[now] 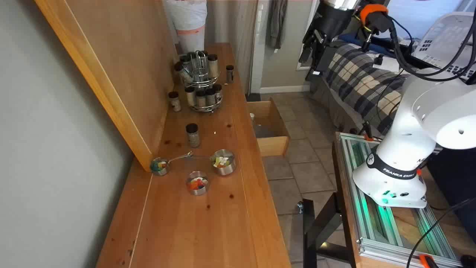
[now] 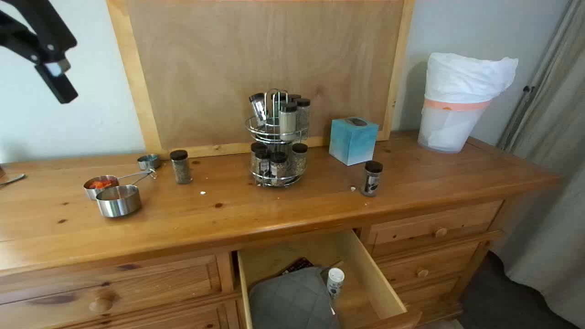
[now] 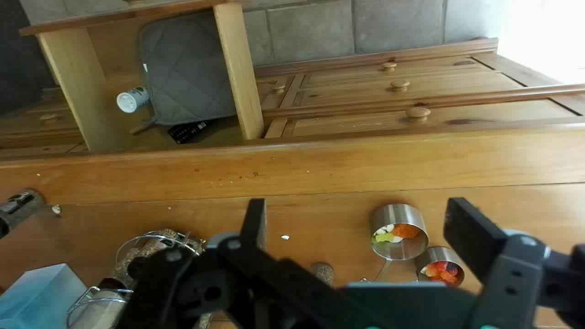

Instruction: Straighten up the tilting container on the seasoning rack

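Dresser top (image 3: 320, 217) beyond widely parted, seemingly empty fingers (image 3: 471, 234), seasoning rack (image 1: 201, 75) well apart.

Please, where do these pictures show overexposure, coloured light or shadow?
Wrist view: upper right corner washed out; in an exterior view, green light on the rails by the robot base; in an exterior view, shadow on the wall beside the bin.

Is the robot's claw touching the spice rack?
Apart. In both exterior views, a wide gap separates the open gripper from the seasoning rack, with background showing plainly between them.
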### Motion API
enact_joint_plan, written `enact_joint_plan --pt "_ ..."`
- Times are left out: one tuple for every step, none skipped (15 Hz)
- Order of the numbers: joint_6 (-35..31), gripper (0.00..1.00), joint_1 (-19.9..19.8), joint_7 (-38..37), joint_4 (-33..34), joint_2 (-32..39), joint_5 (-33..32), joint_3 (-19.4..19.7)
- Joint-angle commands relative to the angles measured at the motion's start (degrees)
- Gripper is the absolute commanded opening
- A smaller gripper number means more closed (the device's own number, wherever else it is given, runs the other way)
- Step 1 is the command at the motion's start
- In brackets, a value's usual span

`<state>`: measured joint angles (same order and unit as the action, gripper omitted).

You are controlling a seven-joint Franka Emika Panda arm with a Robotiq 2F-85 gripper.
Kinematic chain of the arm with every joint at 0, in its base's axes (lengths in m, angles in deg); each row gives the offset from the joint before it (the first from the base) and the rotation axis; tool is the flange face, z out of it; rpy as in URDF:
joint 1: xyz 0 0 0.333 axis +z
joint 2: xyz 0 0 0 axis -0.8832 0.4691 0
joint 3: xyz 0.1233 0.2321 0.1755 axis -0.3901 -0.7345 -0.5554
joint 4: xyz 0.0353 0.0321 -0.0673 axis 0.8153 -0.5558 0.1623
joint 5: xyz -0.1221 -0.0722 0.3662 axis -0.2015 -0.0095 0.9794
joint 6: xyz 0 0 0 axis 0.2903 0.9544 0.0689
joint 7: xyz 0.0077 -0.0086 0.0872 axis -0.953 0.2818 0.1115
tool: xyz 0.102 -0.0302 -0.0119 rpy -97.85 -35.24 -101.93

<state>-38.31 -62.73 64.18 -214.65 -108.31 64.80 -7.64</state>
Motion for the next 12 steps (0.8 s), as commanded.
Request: enact_joint_plan --pt "0.24 1.0 0.56 -0.37 0.18 0.03 -0.36 0.39" --pt "0.24 1.0 0.56 -0.37 0.18 0.02 -0.36 0.39" --pt "0.24 1.0 0.56 -0.37 0.18 0.02 -0.36 0.39" --pt "0.24 1.0 0.56 -0.37 0.18 0.02 -0.36 0.39" --pt "0.24 1.0 0.56 -0.37 0.18 0.02 -0.36 0.39" --pt "0.24 1.0 0.56 -0.37 0.18 0.02 -0.36 0.39" --pt "0.24 1.0 0.56 -0.37 0.18 0.02 -0.36 0.39" --pt "0.24 1.0 0.56 -0.37 0.18 0.02 -0.36 0.39" --pt "0.24 1.0 0.56 -0.37 0.18 0.02 -0.36 0.39" --pt "0.24 1.0 0.56 -0.37 0.18 0.02 -0.36 0.39" --pt "-0.86 1.0 0.41 -1.96 0.97 1.5 0.64 0.37" --pt "-0.63 1.0 -0.24 -4.74 3.03 4.49 1.35 -0.31"
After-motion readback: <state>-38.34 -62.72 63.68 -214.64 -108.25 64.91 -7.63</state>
